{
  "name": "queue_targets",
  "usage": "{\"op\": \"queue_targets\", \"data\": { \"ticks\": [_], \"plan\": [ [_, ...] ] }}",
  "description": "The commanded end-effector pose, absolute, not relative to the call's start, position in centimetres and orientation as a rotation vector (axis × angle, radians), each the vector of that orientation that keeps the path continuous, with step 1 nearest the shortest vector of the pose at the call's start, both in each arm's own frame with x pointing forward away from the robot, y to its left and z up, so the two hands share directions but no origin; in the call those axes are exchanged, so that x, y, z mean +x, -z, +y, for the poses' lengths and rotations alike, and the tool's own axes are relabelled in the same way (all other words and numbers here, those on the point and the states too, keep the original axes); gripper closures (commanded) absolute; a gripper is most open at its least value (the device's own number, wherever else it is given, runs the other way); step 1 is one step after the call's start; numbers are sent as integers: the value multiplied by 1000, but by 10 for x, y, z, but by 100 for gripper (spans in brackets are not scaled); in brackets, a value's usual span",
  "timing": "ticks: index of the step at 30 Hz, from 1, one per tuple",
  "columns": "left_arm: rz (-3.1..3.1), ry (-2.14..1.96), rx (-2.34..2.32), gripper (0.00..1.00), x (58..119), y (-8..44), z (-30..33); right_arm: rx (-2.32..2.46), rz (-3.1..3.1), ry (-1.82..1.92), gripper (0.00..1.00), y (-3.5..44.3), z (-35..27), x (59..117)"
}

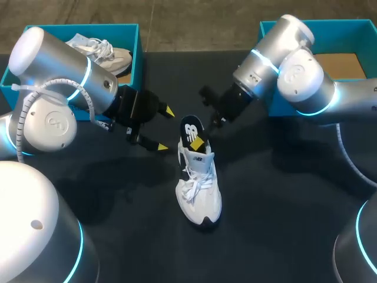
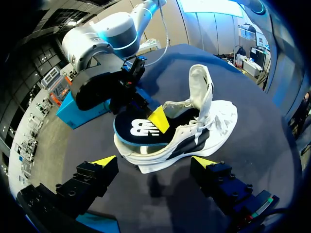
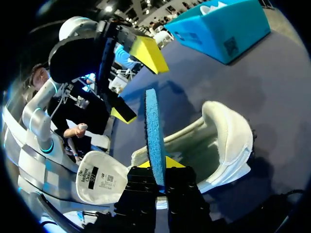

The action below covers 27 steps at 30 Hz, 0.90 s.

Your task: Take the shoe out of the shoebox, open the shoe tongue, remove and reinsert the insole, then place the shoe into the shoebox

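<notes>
My right gripper (image 1: 198,141) is clamped on the insole (image 1: 189,131), one finger on each face. The insole is raised partly out of the heel of the white shoe (image 1: 200,188), which stands mid-table (image 1: 283,194). My left gripper (image 1: 165,128) gapes wide just beside the heel, holding nothing.

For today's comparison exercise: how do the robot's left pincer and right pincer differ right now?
The left pincer is open and empty; the right pincer is shut on the insole. The left pincer hovers beside the shoe; the right pincer is at its heel opening. Both have yellow tips.
</notes>
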<state>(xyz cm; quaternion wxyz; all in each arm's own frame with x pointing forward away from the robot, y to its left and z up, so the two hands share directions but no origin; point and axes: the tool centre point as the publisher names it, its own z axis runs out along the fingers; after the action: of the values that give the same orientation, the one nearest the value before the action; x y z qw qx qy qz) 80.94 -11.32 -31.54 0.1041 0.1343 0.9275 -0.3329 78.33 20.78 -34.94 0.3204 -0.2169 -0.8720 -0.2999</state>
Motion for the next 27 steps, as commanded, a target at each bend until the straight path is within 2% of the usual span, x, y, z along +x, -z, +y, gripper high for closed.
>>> {"op": "queue_targets", "data": {
  "ticks": [1,15,16,17,20,27],
  "plan": [
    [2738,974,396,0,809,315,-114,-552,-2281,721,100,358,212,785],
    [2738,974,396,0,809,315,-114,-590,-2272,701,100,364,208,766],
    [2738,974,396,0,809,315,-114,-594,-2282,705,90,361,208,765],
    [2738,974,396,0,809,315,-114,-598,-2293,714,61,358,207,767],
    [2738,974,396,0,809,315,-114,-598,-2314,725,56,352,208,770],
    [2738,974,396,0,809,315,-114,-578,-2362,734,54,340,212,779]
  ]
}}
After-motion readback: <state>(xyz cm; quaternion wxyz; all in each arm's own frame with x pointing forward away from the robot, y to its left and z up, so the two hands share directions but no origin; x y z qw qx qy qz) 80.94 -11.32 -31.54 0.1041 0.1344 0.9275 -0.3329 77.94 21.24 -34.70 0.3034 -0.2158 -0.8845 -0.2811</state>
